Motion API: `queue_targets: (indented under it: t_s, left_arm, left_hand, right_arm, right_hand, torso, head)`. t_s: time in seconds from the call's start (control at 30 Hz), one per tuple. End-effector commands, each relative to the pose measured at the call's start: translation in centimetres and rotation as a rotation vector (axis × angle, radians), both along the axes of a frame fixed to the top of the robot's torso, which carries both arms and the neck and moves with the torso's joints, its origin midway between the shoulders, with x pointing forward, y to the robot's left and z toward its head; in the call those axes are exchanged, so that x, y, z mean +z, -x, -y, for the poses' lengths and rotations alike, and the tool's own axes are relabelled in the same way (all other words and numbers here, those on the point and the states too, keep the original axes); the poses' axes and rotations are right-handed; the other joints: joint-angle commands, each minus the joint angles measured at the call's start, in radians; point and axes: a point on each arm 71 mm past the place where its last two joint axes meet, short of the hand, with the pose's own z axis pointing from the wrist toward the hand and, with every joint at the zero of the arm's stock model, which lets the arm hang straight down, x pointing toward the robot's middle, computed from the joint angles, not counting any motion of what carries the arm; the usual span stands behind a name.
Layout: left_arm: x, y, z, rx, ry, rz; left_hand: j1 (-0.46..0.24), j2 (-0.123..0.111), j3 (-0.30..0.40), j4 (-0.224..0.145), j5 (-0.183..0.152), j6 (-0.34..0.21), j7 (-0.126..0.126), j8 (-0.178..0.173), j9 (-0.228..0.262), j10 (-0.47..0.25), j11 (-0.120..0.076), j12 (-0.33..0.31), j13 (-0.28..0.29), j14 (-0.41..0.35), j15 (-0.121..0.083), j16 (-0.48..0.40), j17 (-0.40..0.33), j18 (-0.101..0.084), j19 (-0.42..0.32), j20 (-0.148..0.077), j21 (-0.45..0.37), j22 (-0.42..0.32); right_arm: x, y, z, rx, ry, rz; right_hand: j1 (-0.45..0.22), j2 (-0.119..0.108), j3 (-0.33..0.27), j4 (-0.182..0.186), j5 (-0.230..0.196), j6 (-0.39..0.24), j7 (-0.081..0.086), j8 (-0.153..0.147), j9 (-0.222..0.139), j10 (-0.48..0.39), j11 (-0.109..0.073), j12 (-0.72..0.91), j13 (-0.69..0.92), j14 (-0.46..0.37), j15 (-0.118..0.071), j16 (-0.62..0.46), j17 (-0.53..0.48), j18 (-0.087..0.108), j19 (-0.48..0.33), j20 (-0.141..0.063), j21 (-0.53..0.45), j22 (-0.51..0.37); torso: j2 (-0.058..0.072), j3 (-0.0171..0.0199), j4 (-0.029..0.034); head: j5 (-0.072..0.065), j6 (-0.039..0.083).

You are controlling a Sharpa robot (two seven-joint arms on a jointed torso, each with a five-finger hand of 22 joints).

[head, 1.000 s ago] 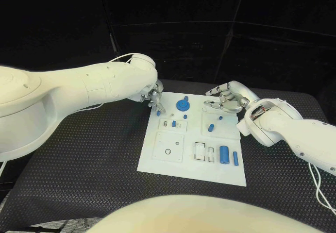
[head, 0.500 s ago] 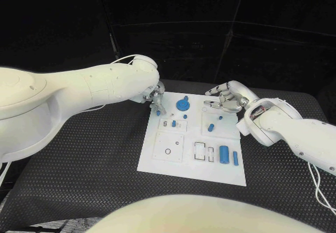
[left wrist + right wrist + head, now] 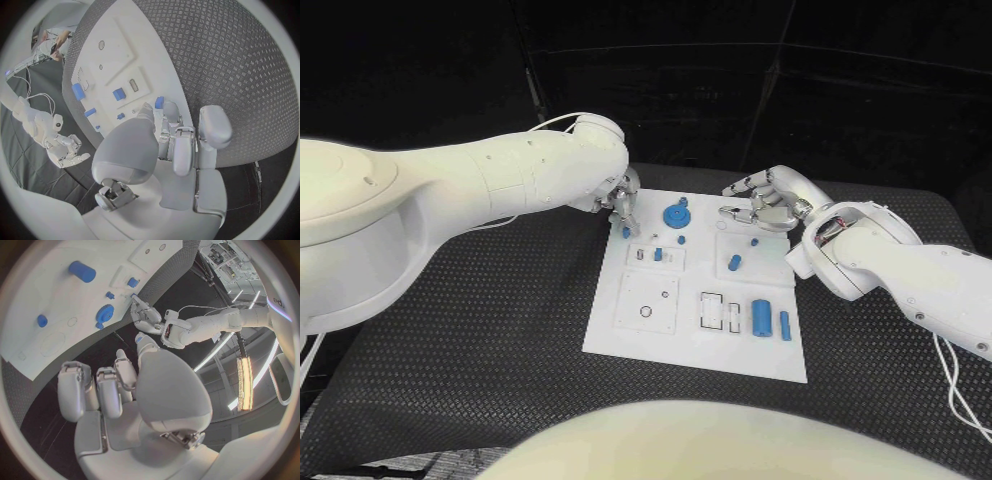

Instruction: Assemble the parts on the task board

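Observation:
The white task board (image 3: 632, 320) lies mid-table and also appears in the left wrist view (image 3: 128, 50). My left hand (image 3: 616, 198) reaches down at its far left corner. A small blue part (image 3: 627, 232) (image 3: 159, 102) sits pinched between the thumb tip and a fingertip, right at the board. A blue gear (image 3: 676, 215) (image 3: 103, 314) lies just beside it. My right hand (image 3: 766, 206) hovers over the far right corner with its fingers curled in on nothing. More blue parts stand in the board, among them a large cylinder (image 3: 762, 317) and a peg (image 3: 734, 263).
Black ribbed matting (image 3: 473, 330) surrounds the board on all sides. In the right wrist view the left hand (image 3: 149, 315) shows beyond the gear. In the left wrist view the right hand (image 3: 67, 152) shows beyond the board.
My left arm has shifted very slightly, its fingertips staying at the small blue part. The right hand and the other parts have not moved.

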Motion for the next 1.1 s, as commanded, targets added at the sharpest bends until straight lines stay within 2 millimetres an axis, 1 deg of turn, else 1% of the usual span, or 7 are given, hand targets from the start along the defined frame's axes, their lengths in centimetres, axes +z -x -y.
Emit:
queue_targets:
  t_s: [0.03, 0.23, 0.3, 0.53, 0.8, 0.97, 1.1]
  left_arm:
    - [0.02, 0.06, 0.14, -0.015, -0.003, -0.014]
    - [-0.01, 0.08, 0.12, -0.016, -0.005, -0.019]
    - [-0.03, 0.09, 0.11, -0.016, -0.006, -0.021]
    - [-0.12, 0.15, 0.15, -0.02, -0.008, -0.028]
    - [-0.2, 0.2, 0.19, -0.021, -0.009, -0.033]
    - [-0.21, 0.2, 0.15, -0.021, -0.006, -0.032]
    - [-0.23, 0.19, 0.06, -0.015, -0.001, -0.034]
  left_hand:
    - [0.015, 0.002, 0.001, -0.007, -0.004, -0.005, 0.0, 0.004, 0.002, -0.003, 0.002, 0.004, 0.0, 0.079, 0.008, 0.004, 0.168, -0.012, 0.002, 0.004, -0.004, 0.003]
    - [0.019, 0.004, 0.002, -0.009, -0.004, -0.004, 0.0, 0.005, 0.002, -0.002, 0.001, 0.005, 0.002, 0.079, 0.008, 0.004, 0.167, -0.012, 0.002, 0.004, -0.002, 0.004]
    - [0.02, 0.004, 0.002, -0.009, -0.004, -0.003, 0.0, 0.006, 0.003, -0.003, 0.001, 0.005, 0.001, 0.079, 0.008, 0.004, 0.167, -0.012, 0.001, 0.004, -0.003, 0.004]
    - [0.032, 0.003, 0.002, -0.017, -0.004, -0.002, -0.001, 0.007, 0.004, -0.003, 0.001, 0.004, 0.0, 0.079, 0.007, 0.004, 0.167, -0.012, 0.001, 0.004, -0.004, 0.004]
    - [0.049, 0.012, 0.011, -0.027, -0.003, -0.002, -0.001, 0.008, 0.006, -0.004, 0.001, 0.004, 0.0, 0.079, 0.007, 0.004, 0.167, -0.012, 0.0, 0.004, -0.004, 0.006]
    - [0.073, 0.026, 0.029, -0.04, -0.001, 0.001, -0.005, 0.012, 0.01, -0.003, -0.002, 0.004, 0.003, 0.079, 0.005, 0.004, 0.166, -0.011, 0.0, 0.003, -0.006, 0.007]
    - [0.113, 0.042, 0.066, -0.066, 0.001, 0.006, -0.013, 0.022, 0.02, -0.003, -0.01, 0.001, 0.004, 0.079, -0.001, 0.004, 0.167, -0.011, -0.001, -0.001, -0.006, 0.009]
  right_arm:
    - [0.15, -0.03, -0.1, 0.005, -0.005, 0.006]
    - [0.13, -0.04, -0.08, 0.004, -0.005, 0.005]
    - [0.13, -0.05, -0.07, 0.004, -0.005, 0.005]
    - [0.12, -0.05, -0.09, 0.004, -0.005, 0.005]
    - [0.11, -0.06, -0.1, 0.004, -0.005, 0.005]
    - [0.11, -0.06, -0.08, 0.004, -0.004, 0.004]
    - [0.11, -0.07, -0.07, 0.004, -0.004, 0.004]
  right_hand:
    - [-0.01, 0.002, -0.004, 0.002, 0.002, -0.007, 0.0, 0.005, 0.0, -0.004, 0.0, 0.005, -0.001, 0.095, 0.0, -0.003, 0.236, 0.011, -0.003, -0.003, -0.004, 0.023]
    - [-0.01, 0.002, -0.004, 0.002, 0.002, -0.007, 0.0, 0.005, 0.0, -0.004, 0.0, 0.005, -0.001, 0.095, 0.0, -0.003, 0.236, 0.011, -0.003, -0.003, -0.004, 0.023]
    - [-0.01, 0.002, -0.004, 0.002, 0.002, -0.007, 0.0, 0.005, 0.0, -0.004, 0.0, 0.005, -0.001, 0.095, 0.0, -0.003, 0.236, 0.011, -0.003, -0.003, -0.004, 0.023]
    - [-0.01, 0.002, -0.004, 0.002, 0.002, -0.007, 0.0, 0.005, 0.0, -0.004, 0.0, 0.005, -0.001, 0.095, 0.0, -0.003, 0.236, 0.011, -0.003, -0.003, -0.004, 0.023]
    - [-0.01, 0.002, -0.004, 0.002, 0.002, -0.007, 0.0, 0.005, 0.0, -0.004, 0.0, 0.005, -0.001, 0.095, 0.0, -0.003, 0.236, 0.011, -0.003, -0.003, -0.004, 0.023]
    - [-0.01, 0.002, -0.004, 0.002, 0.002, -0.007, 0.0, 0.005, 0.0, -0.004, 0.0, 0.005, -0.001, 0.095, 0.0, -0.003, 0.236, 0.011, -0.003, -0.003, -0.004, 0.023]
    - [-0.01, 0.002, -0.004, 0.002, 0.002, -0.007, 0.0, 0.005, 0.0, -0.004, 0.0, 0.005, -0.001, 0.095, 0.0, -0.003, 0.236, 0.011, -0.003, -0.003, -0.004, 0.023]
  torso:
    - [-0.001, -0.0003, 0.0003]
    - [0.0, 0.0003, -0.0008]
    - [0.0, -0.0003, -0.0001]
    - [0.0, -0.0002, 0.0005]
    - [0.0, 0.0, -0.0002]
    - [0.0, -0.0001, 0.0002]
    - [0.0, 0.0001, 0.0004]
  head:
    - [0.001, 0.0]
    - [0.001, -0.001]
    - [0.0, -0.001]
    - [0.0, -0.001]
    - [0.001, -0.001]
    - [0.001, -0.001]
    - [0.001, -0.001]
